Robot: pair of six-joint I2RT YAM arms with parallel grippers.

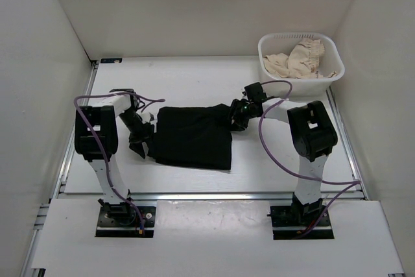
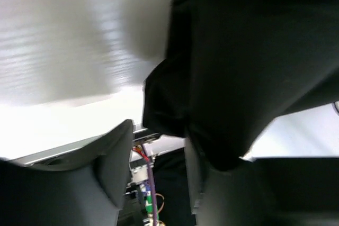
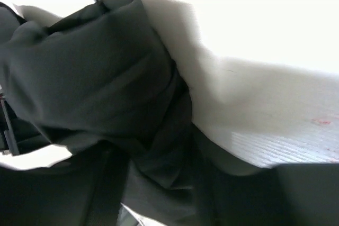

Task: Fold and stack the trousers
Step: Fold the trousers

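The black trousers [image 1: 193,137] lie folded into a rough rectangle at the middle of the table. My left gripper [image 1: 144,135] is at their left edge. In the left wrist view [image 2: 158,135] its jaws stand apart, with a fold of black cloth [image 2: 233,78] resting over the right finger [image 2: 212,183] and nothing pinched in the gap. My right gripper [image 1: 237,116] is at the trousers' far right corner. In the right wrist view [image 3: 169,168] it is half open at a bunched fold of the black fabric [image 3: 100,78].
A white basket [image 1: 332,53] stands at the back right with a cream cloth [image 1: 297,60] in it. White walls close in the table on three sides. Purple cables loop off both arms.
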